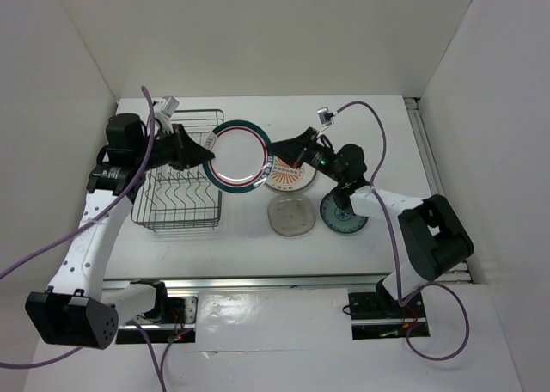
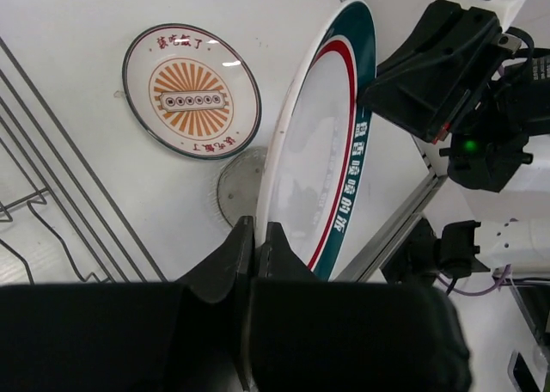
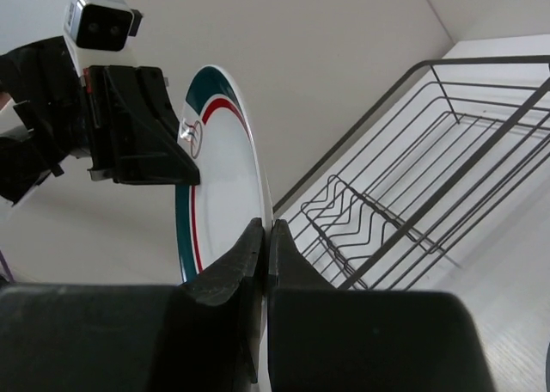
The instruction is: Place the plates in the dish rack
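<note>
From above, the banded plate hangs off the table, just right of the dish rack. The left gripper is clamped on its left rim and the right gripper on its right rim. The sunburst plate, beige plate and teal plate lie flat nearby, with the sunburst plate partly covered by the held one. In the left wrist view, the fingers pinch the rim edge-on and the plate stands nearly upright. This looks like a handover, so the right gripper should let go only once the left grip is firm. The left arm can then swing the plate over the rack, keep it on edge, and lower it squarely between two tines. A pale disc peeks out behind the plate; it is probably the beige plate, but I cannot be sure. In the right wrist view, the jaws close on the opposite rim, with the rack's tines beyond. How deep either grip reaches is hidden by the fingers, and the near end of the rack is cut off.
</note>
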Controlling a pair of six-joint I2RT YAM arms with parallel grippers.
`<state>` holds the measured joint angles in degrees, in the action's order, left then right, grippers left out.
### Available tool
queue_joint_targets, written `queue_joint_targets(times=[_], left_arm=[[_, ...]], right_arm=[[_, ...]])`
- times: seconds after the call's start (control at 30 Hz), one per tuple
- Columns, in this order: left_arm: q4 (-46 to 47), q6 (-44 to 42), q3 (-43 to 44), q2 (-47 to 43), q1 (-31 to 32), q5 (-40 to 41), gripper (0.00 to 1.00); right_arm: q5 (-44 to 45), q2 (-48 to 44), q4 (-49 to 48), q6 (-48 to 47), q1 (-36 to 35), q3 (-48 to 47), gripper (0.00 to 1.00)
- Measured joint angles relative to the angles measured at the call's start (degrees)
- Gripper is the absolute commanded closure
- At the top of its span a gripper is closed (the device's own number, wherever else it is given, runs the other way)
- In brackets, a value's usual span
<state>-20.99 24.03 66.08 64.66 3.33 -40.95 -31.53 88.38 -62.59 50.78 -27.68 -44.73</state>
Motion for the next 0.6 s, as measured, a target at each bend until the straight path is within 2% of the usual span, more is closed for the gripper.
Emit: queue_joint_targets(times=[0.03,0.07,0.1,0.17,0.27,0.47,0.6], left_arm=[[0.0,0.0,0.0,0.0,0.0,0.2,1.00],[0.0,0.1,0.0,-0.3,-0.1,0.5,1.00],[0.0,0.2,0.0,-0.5,0.0,1.5,1.00],[-0.5,0.2,0.0,-1.3,0.3,4.4,1.00],[-2.8,0.1,0.0,-4.6,0.5,13.9,1.00],[-7.3,-0.8,0.1,-13.6,0.5,41.0,1.00],[-9.9,-1.7,1.6,-13.6,0.4,51.3,1.00]], right_arm=[[0.3,0.2,-0.3,0.1,-0.2,0.0,0.63],[0.6,0.2,-0.5,0.7,-0.3,0.0,0.40],[0.6,0.3,-1.2,1.2,-0.6,0.0,0.23],[0.5,0.2,-2.2,0.8,-2.0,0.0,0.00],[1.8,-0.2,0.1,-1.5,-3.8,0.0,0.00],[11.4,-5.3,14.6,-9.6,-5.9,0.0,0.00],[16.4,-9.8,22.7,-14.0,-6.6,0.2,0.00]])
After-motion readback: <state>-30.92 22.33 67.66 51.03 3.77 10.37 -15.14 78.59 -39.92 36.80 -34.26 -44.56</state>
